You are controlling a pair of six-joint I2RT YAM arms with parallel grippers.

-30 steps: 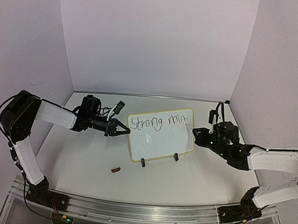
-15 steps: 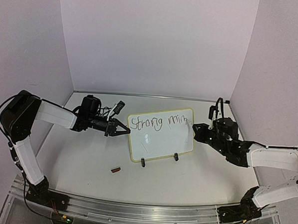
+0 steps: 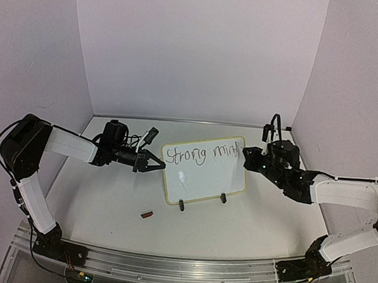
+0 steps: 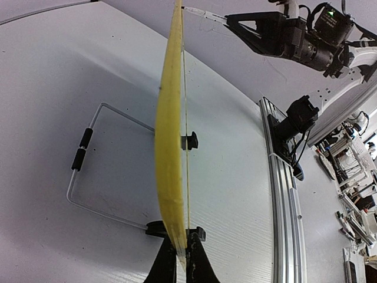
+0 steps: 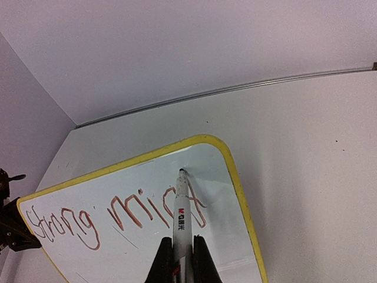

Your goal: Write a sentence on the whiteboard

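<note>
The whiteboard point(image 3: 206, 177) stands tilted on its wire stand at the table's middle, with a pale-yellow frame. The sentence point(image 3: 201, 153) reads "Strong mind" on the top line, and it also shows in the right wrist view point(image 5: 118, 215). My left gripper point(image 3: 157, 166) is shut on the board's left edge; the left wrist view shows the board edge-on point(image 4: 171, 147) between my gripper's point(image 4: 179, 266) fingers. My right gripper point(image 5: 179, 256) is shut on a white marker point(image 5: 181, 212), whose tip point(image 5: 181, 171) is at the board surface at the top of the "d", near the upper right corner.
A small red marker cap point(image 3: 147, 213) lies on the table in front of the board. The wire stand point(image 4: 88, 177) sticks out behind the board. The booth walls close in at back and sides; a metal rail point(image 3: 170, 267) runs along the near edge.
My right gripper has moved up and toward the board's upper right corner with the marker. The word has grown from "min" to "mind". The left arm has not moved.
</note>
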